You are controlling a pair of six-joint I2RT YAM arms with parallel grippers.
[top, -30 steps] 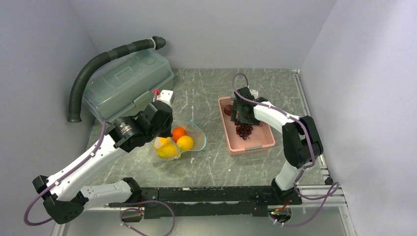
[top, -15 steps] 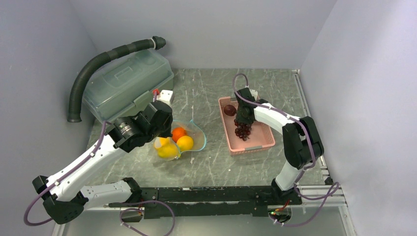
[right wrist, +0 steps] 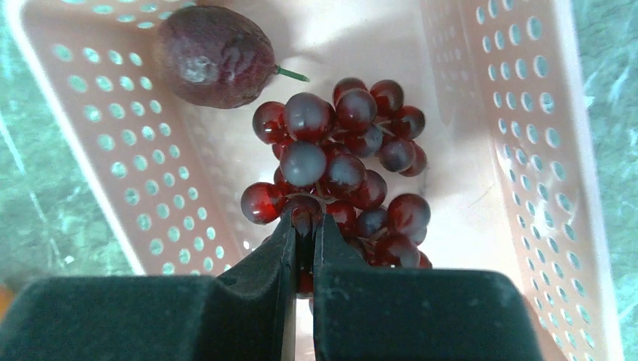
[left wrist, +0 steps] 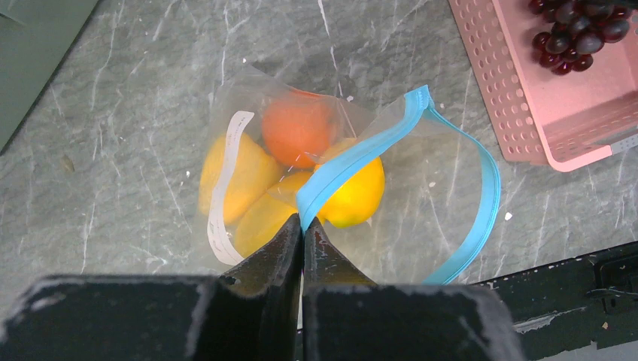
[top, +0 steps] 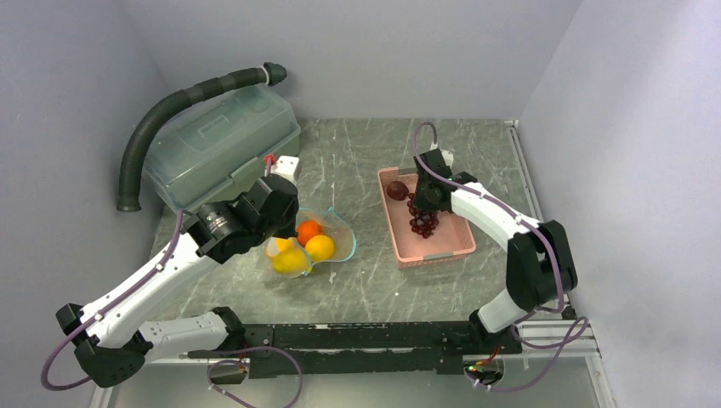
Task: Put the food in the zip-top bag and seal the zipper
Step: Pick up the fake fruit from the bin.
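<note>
**Bag mouth pinched at left, grapes gripped in basket at right**

The zip-top bag [left wrist: 444, 180] is seen lying on the worktop [left wrist: 113, 165], left of centre, with its teal zipper [left wrist: 361, 154] looped open. The left tool [left wrist: 302, 226] is closed narrowly on that zipper strip. Inside the bag, the orange [left wrist: 297, 128] is seen on the far side, and the yellow pieces [left wrist: 229, 173] are packed against it, nearer.

To the right, the grape bunch [right wrist: 342, 169] is held in the pink basket [right wrist: 519, 135]. The dark round fruit [right wrist: 214, 56] is seen in the basket's far left corner, just beside the grapes. The right tool [right wrist: 303, 222] is pinched almost shut on one edge of the bunch. Whether the bunch is lifted off the basket floor cannot be told. A lidded box [top: 217, 144] is set at the far left.
</note>
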